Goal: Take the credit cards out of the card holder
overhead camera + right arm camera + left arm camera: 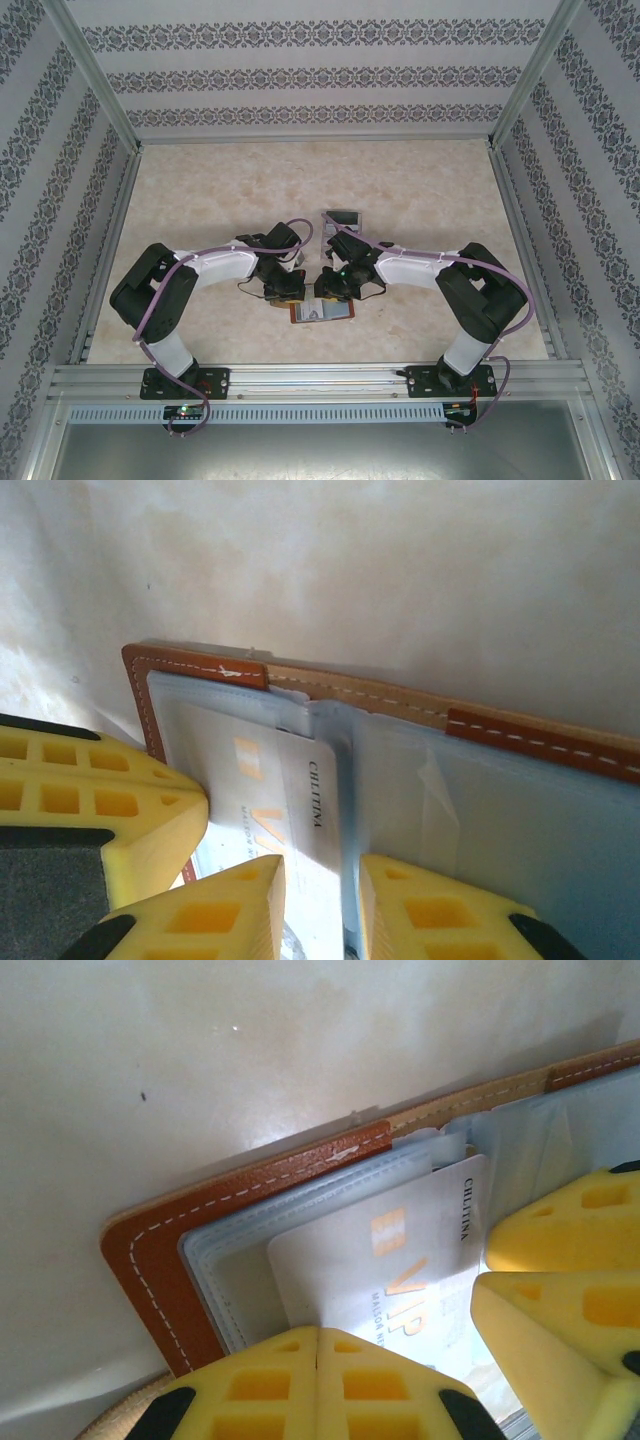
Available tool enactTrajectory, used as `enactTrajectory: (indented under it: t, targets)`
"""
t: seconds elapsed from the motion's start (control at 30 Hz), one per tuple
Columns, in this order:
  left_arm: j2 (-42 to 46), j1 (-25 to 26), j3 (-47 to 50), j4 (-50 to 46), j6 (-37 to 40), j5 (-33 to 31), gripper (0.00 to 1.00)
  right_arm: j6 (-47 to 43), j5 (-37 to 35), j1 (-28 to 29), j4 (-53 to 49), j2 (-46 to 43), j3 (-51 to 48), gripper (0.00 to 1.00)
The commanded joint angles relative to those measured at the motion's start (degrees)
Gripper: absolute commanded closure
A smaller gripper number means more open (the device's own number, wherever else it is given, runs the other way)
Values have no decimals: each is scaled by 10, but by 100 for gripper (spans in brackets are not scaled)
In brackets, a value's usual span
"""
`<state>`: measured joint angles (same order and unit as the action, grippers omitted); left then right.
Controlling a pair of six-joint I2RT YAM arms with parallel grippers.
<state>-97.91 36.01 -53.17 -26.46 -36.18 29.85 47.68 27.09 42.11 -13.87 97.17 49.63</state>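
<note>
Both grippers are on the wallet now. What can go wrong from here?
1. The right gripper stands with jaws apart astride the edge of the VIP card and a pocket sleeve; closing may pinch the sleeve too and drag the card holder.
2. The shut left gripper appears to sit over the same card; pressing there may pin it in.
3. The grippers are crowded close; a pull could knock them together.

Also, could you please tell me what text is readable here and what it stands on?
"CHLITINA": black, on the white card in the card holder.
"VIP": large orange letters, same card.
Small orange line beside "VIP": partly hidden; it seems to start with "MAISON".
</note>
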Motion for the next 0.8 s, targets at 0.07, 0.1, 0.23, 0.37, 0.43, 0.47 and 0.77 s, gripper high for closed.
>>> enactTrajectory:
  t: [0.07,0.1,0.23,0.37,0.43,0.47,0.77]
  targets:
    - [-30,7,11,-26,13,-42,99,2,30,-4,37,13,-15,76]
    - [-30,7,11,-27,14,-42,99,5,34,-4,45,15,-17,76]
    - [-33,6,8,-27,14,-41,99,10,45,-5,62,21,-22,78]
    - [-37,6,4,-28,16,-39,99,14,49,-9,79,28,-32,82]
    - [-38,7,1,-33,18,-40,99,19,55,-11,95,27,-41,84]
    - [-39,7,0,-35,19,-41,99,21,56,-12,103,24,-46,86]
    - [-37,6,1,-35,18,-43,99,23,67,-20,132,-22,-65,97]
